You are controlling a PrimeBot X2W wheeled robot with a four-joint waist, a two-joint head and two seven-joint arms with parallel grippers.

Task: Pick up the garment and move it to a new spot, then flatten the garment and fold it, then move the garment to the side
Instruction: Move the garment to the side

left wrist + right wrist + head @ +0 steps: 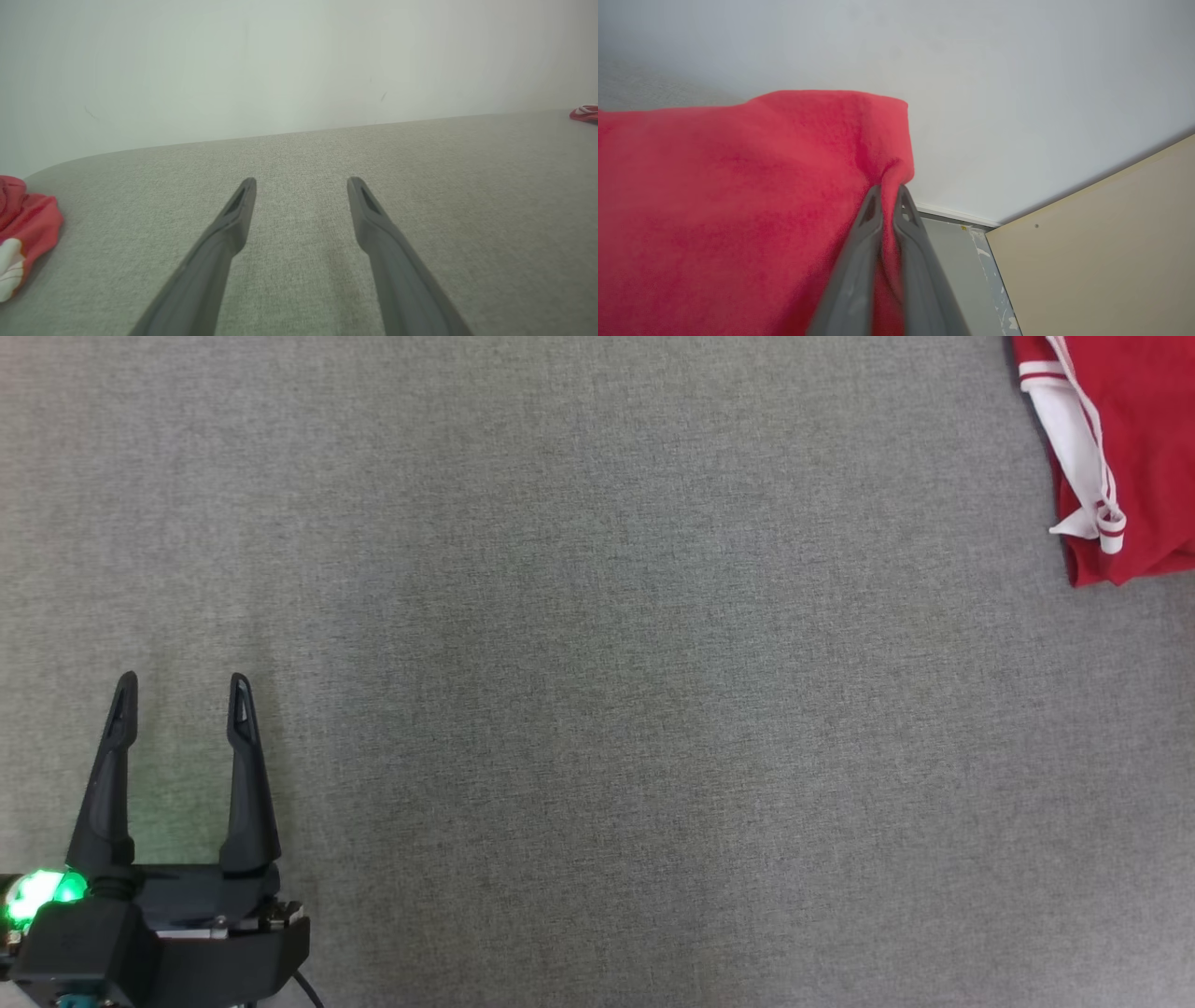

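Garment [1139, 448], red with white trim, lying at far right of the tabletop [597, 616], pinched in the closed right hand [889, 190], likely for setting aside; left hand [183, 683] spread wide, empty.

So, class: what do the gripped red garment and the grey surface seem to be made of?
The garment looks like soft knitted fabric, matte: fuzzy texture, puckering where pinched. The surface seems woven grey cloth, matte, with a fine flecked weave.
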